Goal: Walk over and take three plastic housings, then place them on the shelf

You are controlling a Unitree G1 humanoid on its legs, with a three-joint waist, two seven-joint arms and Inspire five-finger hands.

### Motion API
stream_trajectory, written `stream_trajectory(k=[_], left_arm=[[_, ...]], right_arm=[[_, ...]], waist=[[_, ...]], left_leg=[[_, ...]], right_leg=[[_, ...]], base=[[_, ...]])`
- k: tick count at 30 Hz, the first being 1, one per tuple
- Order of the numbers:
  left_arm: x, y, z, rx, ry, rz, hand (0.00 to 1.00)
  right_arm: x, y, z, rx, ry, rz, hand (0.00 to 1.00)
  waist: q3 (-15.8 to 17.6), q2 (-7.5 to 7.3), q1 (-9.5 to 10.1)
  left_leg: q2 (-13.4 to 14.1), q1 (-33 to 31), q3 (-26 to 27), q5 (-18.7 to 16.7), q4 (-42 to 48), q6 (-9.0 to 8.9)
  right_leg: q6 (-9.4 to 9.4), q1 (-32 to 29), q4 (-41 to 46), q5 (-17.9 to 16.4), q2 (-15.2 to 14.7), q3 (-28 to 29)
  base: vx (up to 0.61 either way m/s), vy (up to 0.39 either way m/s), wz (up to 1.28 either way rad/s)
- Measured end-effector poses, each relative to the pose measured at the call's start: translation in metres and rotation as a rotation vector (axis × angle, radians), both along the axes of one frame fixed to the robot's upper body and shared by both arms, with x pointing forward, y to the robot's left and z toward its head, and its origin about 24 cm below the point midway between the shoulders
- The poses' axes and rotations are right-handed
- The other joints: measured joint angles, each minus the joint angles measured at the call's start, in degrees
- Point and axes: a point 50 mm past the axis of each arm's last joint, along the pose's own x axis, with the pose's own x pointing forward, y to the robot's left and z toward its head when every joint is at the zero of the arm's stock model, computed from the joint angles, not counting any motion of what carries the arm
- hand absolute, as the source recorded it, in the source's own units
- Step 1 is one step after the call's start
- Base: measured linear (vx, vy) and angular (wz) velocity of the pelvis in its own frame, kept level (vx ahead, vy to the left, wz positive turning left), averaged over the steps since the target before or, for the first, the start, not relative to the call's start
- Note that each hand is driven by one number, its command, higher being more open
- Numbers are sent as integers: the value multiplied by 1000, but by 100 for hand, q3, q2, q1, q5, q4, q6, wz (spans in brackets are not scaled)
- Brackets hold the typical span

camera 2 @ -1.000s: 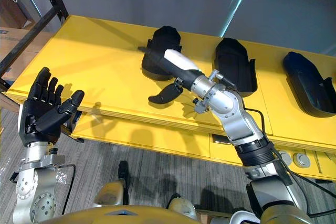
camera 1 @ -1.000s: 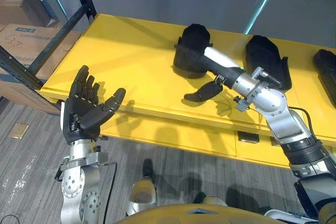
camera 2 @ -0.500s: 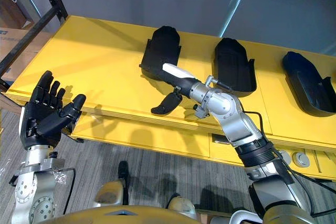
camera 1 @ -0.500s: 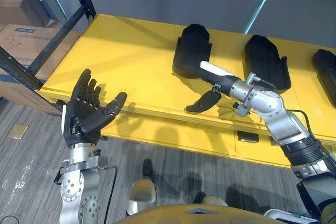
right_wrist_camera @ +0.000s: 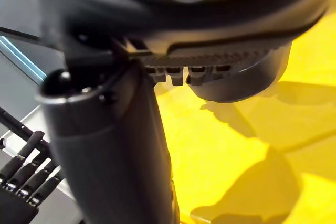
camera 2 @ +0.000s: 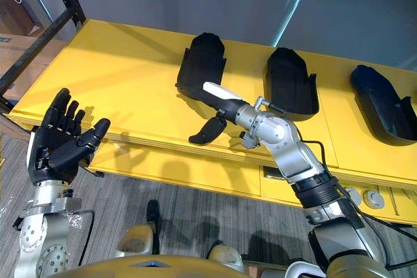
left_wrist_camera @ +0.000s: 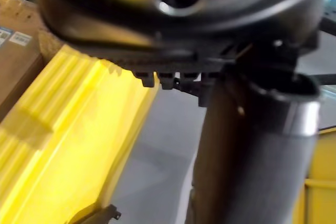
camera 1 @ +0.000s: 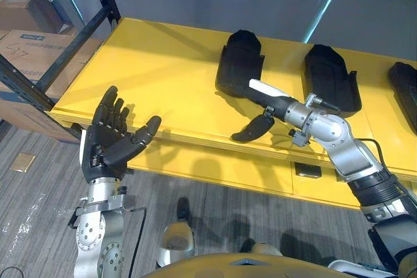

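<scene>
The silver-grey left arm (camera 1: 96,239), round-jointed and dotted with small screws, carries a matte black left hand (camera 1: 107,142), while the silver-grey right arm (camera 1: 335,138) wears a ribbed black cuff (camera 1: 378,192) and its dark right hand (camera 1: 273,101) a white cover (camera 1: 262,87).

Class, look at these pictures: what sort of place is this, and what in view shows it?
Probably a warehouse or factory storeroom: a yellow shelf with black plastic housings laid in a row, dark steel racking at its end, and cardboard boxes stacked beyond the racking.
</scene>
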Motion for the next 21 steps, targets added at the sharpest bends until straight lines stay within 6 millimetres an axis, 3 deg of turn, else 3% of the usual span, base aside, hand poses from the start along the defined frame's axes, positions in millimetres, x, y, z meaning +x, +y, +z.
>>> stream_trajectory(k=[21], left_arm=[[1,-1,-1,17,15,-32,100]], right_arm=[[-3,3,-7,5,101,74,100]], waist=[[-77,-41,3]], left_leg=[[-1,99,9,-23,-14,14]], right_leg=[[-18,91,-25,-12,-2,3]], base=[[0,0,0]])
